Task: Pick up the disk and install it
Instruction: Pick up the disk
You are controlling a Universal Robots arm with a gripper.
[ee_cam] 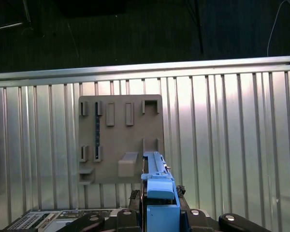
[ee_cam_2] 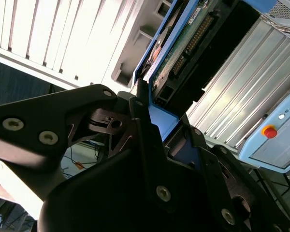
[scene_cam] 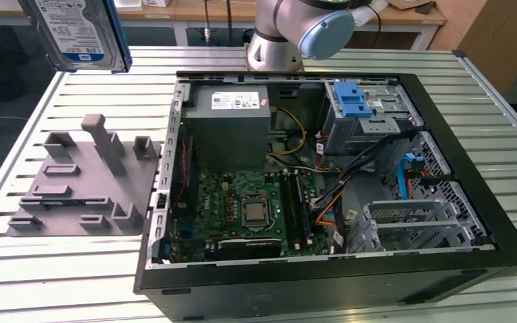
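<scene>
Clearly, in the exterior view the disk (scene_cam: 75, 30) hangs high in the air at the exterior view's left, above the slatted table (scene_cam: 61, 269) and the grey fixture (scene_cam: 79, 195), and well apart from the open case (scene_cam: 474, 202). I judge that the step in hand is the carrying of the disk to the case. To do it well, the disk should stay high enough to pass over the case wall, and it should keep level so that it does not slip. Inside the case, the power supply (scene_cam: 231, 128) and the board (scene_cam: 250, 205) lie on the exterior view's left. The metal cages (scene_cam: 411, 219) and the blue latch (scene_cam: 352, 101) lie on the exterior view's right. Loose cables (scene_cam: 330, 195) run between them and could catch the frame. In the second wrist view the gripper (ee_cam_2: 162, 121) holds the disk by its blue frame, with the jaws closed narrow on both sides, and a pendant (ee_cam_2: 275, 135) is behind. In the first wrist view the blue frame stands between the black fingers (ee_cam: 135, 198), and the fixture lies under it, with a memory stick in one pair of its slots.
</scene>
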